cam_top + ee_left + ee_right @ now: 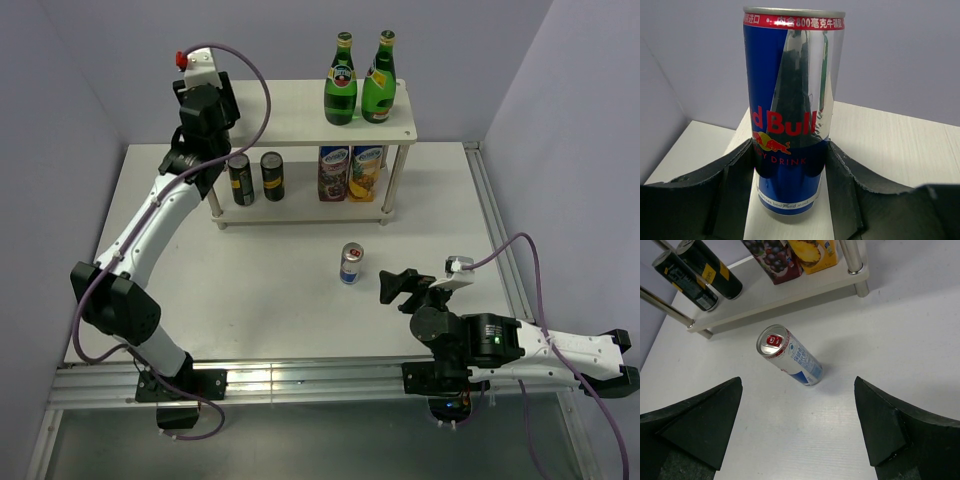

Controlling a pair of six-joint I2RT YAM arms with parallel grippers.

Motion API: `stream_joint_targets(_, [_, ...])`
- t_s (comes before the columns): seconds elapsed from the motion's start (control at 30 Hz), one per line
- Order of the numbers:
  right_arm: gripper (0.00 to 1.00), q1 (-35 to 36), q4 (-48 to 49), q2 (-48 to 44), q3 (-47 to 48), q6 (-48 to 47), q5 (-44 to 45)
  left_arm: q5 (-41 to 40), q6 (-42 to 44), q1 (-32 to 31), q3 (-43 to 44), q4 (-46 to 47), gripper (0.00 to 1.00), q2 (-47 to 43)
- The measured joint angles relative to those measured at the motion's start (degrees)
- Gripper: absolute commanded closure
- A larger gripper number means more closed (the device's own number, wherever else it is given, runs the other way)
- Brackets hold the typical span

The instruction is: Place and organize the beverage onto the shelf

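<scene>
My left gripper [791, 146] is over the left end of the shelf's top board [290, 115]. It is shut on a blue-and-silver can [792, 100], which stands upright on that board. Two green bottles [359, 80] stand at the board's right end. Two dark cans with gold labels [255, 178] stand on the lower board. A second blue-and-silver can [350, 263] stands on the table in front of the shelf; it also shows in the right wrist view [790, 356]. My right gripper [797, 430] is open and empty, just right of and short of that can.
Two juice cartons [350, 172] stand on the lower board's right half, beside a white leg [391, 185]. The table's raised right edge [495, 230] and grey walls enclose the space. The left arm [150, 220] stretches diagonally over the table's left side.
</scene>
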Motion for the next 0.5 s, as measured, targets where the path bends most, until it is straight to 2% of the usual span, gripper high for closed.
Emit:
stream_joint_targets(0.03, [0.00,0.00,-0.02,0.00,-0.04,0.00,0.00,-0.09,0.00,0.02,-0.31,-0.13,0.66,-0.28])
stream_joint_targets(0.13, [0.00,0.00,0.00,0.00,-0.13,0.02,0.02,-0.07,-0.04,0.04,-2.03,-0.15,0.55,-1.95])
stream_joint_targets(0.2, [0.00,0.00,0.00,-0.02,-0.13,0.02,0.02,-0.07,-0.24,0.04,-4.00,0.35,0.55,-3.58])
stream_joint_targets(0.23, [0.00,0.00,0.00,-0.09,-0.15,0.02,0.00,-0.04,-0.44,0.04,-5.49,1.07,0.61,-4.61])
stream_joint_targets(0.27, [0.00,0.00,0.00,-0.22,-0.17,0.00,0.02,-0.04,-0.63,0.04,-6.64,1.62,0.62,-5.51])
stream_joint_targets(0.5, [0.00,0.00,0.00,-1.44,-0.57,0.02,0.00,0.13,-3.23,0.04,-14.40,6.38,0.59,-10.75])
